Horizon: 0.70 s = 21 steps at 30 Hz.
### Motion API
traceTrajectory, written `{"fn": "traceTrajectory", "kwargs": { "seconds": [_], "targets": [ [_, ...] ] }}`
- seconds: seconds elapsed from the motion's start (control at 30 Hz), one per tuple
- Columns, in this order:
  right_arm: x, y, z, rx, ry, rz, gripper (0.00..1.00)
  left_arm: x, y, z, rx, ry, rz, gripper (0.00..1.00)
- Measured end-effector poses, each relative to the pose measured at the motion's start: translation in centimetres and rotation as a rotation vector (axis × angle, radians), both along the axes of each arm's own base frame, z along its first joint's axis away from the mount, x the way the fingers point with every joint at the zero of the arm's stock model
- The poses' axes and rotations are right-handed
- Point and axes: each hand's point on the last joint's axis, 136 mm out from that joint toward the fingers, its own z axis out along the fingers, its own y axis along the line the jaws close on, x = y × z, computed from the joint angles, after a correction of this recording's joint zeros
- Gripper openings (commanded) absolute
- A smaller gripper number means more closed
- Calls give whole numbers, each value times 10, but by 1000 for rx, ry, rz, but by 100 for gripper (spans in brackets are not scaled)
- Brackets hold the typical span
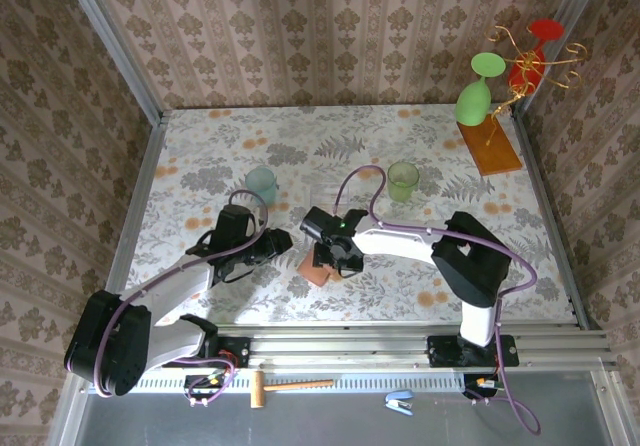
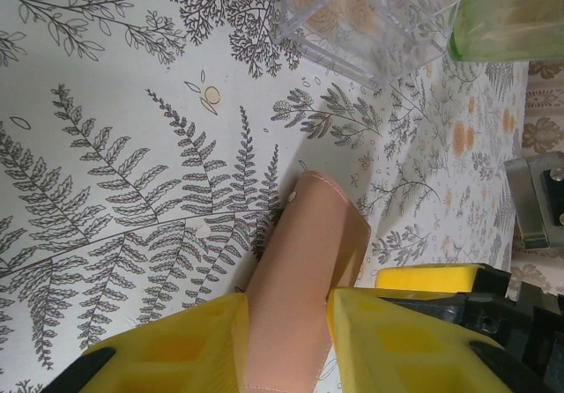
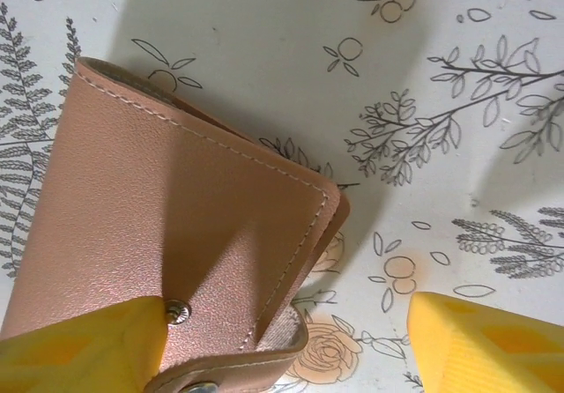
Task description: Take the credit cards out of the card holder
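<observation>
The tan leather card holder lies folded on the flowered tabletop between my two grippers. Seen from the left wrist, the card holder runs between the yellow fingers of my left gripper, which is part open above it. Seen from the right wrist, the card holder shows its stitched outer face, a metal snap and a strap at the lower edge. My right gripper stands open, one finger over the leather by the snap and the other over bare table. The credit cards are hidden.
A clear plastic box sits just beyond the card holder, with a green cup to its right and a pale blue cup to its left. A wooden stand with coloured glasses occupies the back right corner. A small hammer lies by the near rail.
</observation>
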Motion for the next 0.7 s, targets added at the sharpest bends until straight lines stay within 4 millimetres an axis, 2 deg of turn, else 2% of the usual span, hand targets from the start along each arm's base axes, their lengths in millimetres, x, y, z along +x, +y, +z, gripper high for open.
{"fn": "traceTrajectory", "kwargs": {
  "seconds": [0.1,0.27,0.5,0.7],
  "targets": [
    [-4,-6,5,8,-4,-7,62,0,0,0,0,0,0,32],
    [-9,-12,13,31,-16,-20,45,0,0,-1,3,3,-2,32],
    [-14,-18,3,25,-10,-23,31,-1,0,-5,8,14,-5,32],
    [-12,-19,-7,45,-23,-28,23,-1,0,-8,12,24,-5,31]
  ]
}}
